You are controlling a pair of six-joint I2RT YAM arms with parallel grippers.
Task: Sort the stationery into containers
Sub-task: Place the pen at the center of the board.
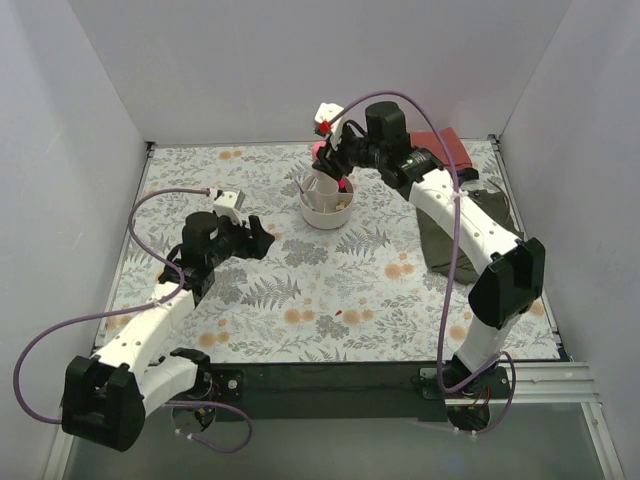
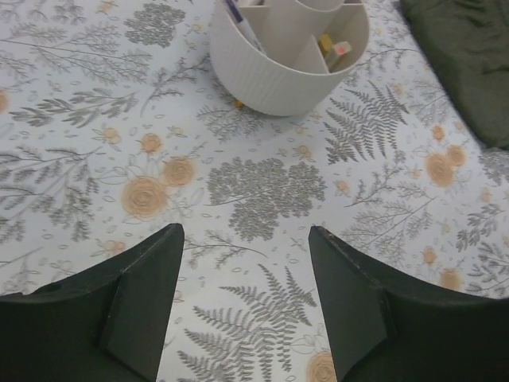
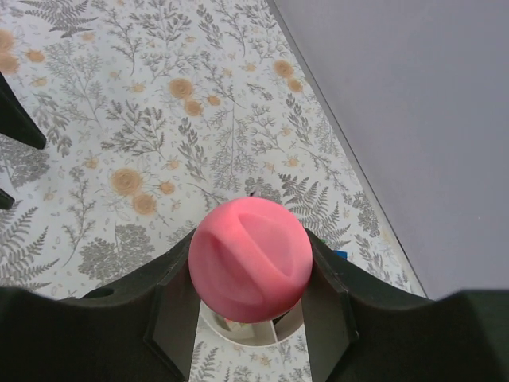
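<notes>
The round white bowl [image 1: 326, 205] stands at the table's back middle; the left wrist view shows its compartments [image 2: 288, 49] with a pen and tan bits inside. My right gripper [image 1: 325, 160] hovers high above the bowl and is shut on the pink ball [image 3: 250, 259], with the bowl's rim [image 3: 238, 330] showing right below the ball. My left gripper [image 1: 260, 238] is open and empty, well above the floral table, left and nearer than the bowl; in its wrist view the jaws [image 2: 246, 263] stand wide apart.
An olive-green cloth [image 1: 450, 235] lies right of the bowl, with a folded red cloth [image 1: 445, 150] behind it. A small red speck [image 1: 339, 314] lies on the table's near middle. White walls close in the back and sides.
</notes>
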